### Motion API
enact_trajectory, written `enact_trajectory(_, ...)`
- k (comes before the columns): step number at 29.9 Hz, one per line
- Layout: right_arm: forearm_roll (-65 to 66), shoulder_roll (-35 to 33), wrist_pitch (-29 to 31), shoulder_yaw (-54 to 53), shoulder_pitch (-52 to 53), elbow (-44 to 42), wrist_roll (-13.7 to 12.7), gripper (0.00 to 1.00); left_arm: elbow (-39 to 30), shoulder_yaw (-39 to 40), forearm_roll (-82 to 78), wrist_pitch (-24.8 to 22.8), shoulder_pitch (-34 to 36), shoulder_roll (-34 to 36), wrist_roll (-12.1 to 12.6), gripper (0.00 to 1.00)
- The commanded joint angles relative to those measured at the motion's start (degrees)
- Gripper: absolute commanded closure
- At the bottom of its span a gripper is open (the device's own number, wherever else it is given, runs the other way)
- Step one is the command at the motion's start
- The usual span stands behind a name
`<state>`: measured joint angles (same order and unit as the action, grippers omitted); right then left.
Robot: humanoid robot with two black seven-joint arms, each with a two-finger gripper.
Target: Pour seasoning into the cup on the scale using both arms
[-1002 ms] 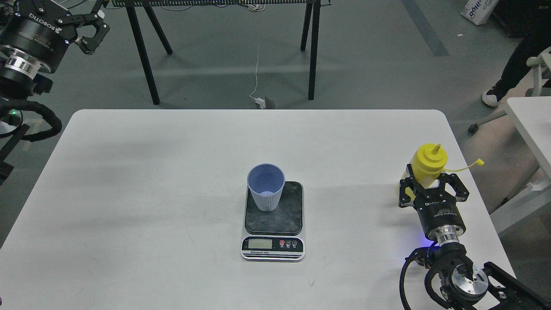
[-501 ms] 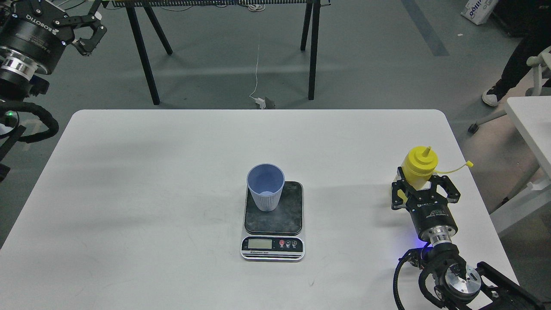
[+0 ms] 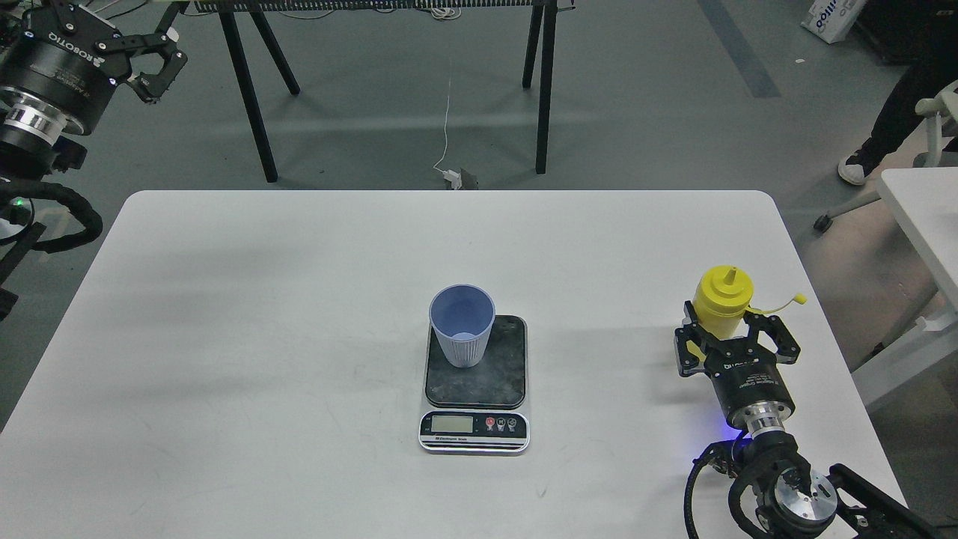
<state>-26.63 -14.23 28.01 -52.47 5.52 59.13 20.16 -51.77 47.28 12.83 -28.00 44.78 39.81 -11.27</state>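
Note:
The yellow seasoning bottle (image 3: 722, 299) stands upright near the table's right edge, its tethered cap (image 3: 799, 299) hanging out to the right. My right gripper (image 3: 730, 331) is opening around the bottle's lower body, which it hides. The light-blue ribbed cup (image 3: 462, 323) stands upright on the back left of the scale's dark plate (image 3: 490, 370). The scale's display (image 3: 452, 424) faces me. My left gripper (image 3: 153, 56) is open and empty, raised well off the table beyond its far left corner.
The white table (image 3: 262, 337) carries only the scale and the bottle. Black trestle legs (image 3: 247, 97) stand behind it on the floor. A second white table (image 3: 924, 217) and a person's leg (image 3: 891, 112) are at the right.
My right gripper has come down and drawn slightly left with the bottle, which now looks smaller and lower. My left gripper shifted only slightly.

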Motion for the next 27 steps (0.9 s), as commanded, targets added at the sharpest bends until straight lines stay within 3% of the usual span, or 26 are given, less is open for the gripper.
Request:
enact_trajectory(1, 0.00, -0.01, -0.01, -0.18, -0.86, 0.10, 0.06, 0.07, 0.01, 0.00, 0.00, 0.00, 0.05, 0.00, -0.07, 0.00)
enact_trajectory(16, 0.08, -0.36, -0.01, -0.35, -4.99, 1.07, 0.15, 0.01, -0.08, 0.00, 0.00, 0.00, 0.05, 0.00, -0.07, 0.00)
enact_trajectory(22, 0.08, -2.73, -0.01, -0.79, -9.73, 6.51, 0.32, 0.01, -0.08, 0.09, 0.00, 0.00, 0.05, 0.09, -0.07, 0.00)
enact_trajectory(27, 0.08, -8.52, -0.01, -2.55, -13.95, 13.54, 0.67, 0.01, -0.08, 0.09, 0.00, 0.00, 0.05, 1.05, -0.07, 0.00)
